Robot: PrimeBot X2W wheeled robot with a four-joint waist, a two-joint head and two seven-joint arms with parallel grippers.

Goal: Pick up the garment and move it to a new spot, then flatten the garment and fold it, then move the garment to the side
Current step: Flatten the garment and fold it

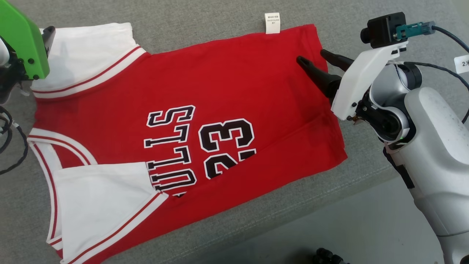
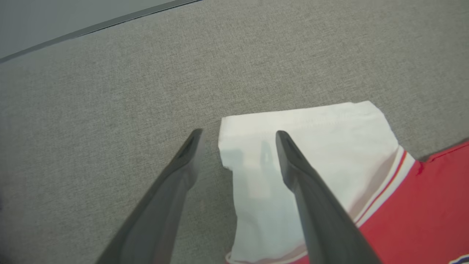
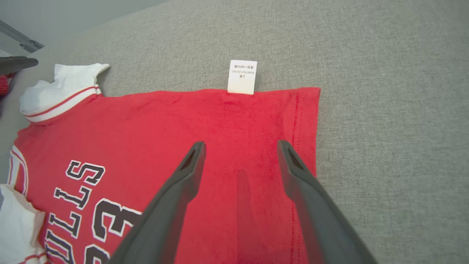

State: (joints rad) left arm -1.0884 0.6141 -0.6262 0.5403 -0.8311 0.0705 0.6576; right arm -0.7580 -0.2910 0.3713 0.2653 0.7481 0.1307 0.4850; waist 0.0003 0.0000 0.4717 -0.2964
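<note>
**Head view:** The red knit basketball jersey (image 1: 220, 84) with white sleeves lies spread on the grey woven fabric surface (image 1: 205, 22). My right gripper (image 1: 310, 55) hovers at the hem end, jaws wide, empty.

**Left wrist view:** My left gripper (image 2: 238, 132) is fully spread and holds nothing. Its fingers straddle the corner of the white sleeve (image 2: 322, 124).

**Right wrist view:** The stitched red hem (image 3: 304, 121) lies beside the white care label (image 3: 242, 77).

**Handling:** I judge the cloth light, limp and likely to sag. Pinch both layers at the sleeve corner and the hem corner.

Head camera stares steeply down on the whole jersey (image 1: 227, 88), wrist cameras close behind their fingers (image 2: 315, 205), left on the white sleeve (image 2: 322, 146), right on the hem (image 3: 302, 121), all sharing that sleeve.
</note>
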